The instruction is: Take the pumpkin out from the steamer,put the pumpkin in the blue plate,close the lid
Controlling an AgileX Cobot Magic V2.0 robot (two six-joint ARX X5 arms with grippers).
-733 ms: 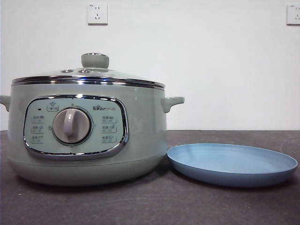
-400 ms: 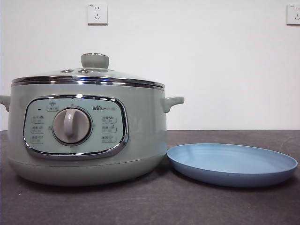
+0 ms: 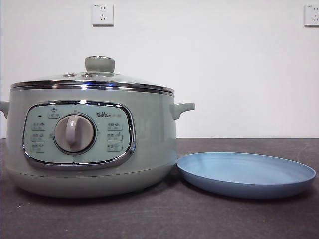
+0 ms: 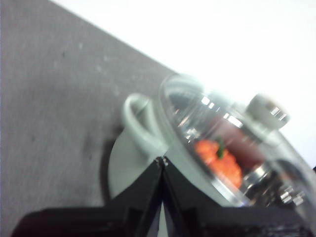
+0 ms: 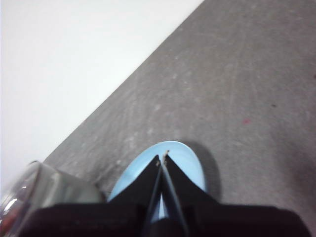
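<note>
Standing on the dark table [image 3: 164,219] are one steamer [image 3: 149,139], one lid [image 3: 92,79] seated on its chrome rim, and one blue plate [image 3: 246,174] just beside the pot's base, its near rim almost touching it. One pumpkin [image 4: 219,160] shows orange through the glass of the lid in the left wrist view, inside the pot under the closed lid, its green stem up. Two white wall sockets [image 3: 102,14] sit high on the wall behind.

No arm enters the front view. The left gripper [image 4: 162,160] has its jaws pressed together, tips meeting beside the steamer's side handle [image 4: 140,126], apart from the pumpkin. The right gripper [image 5: 162,157] is likewise closed on nothing, above the blue plate.

Bare table lies in front of the pot and plate.
</note>
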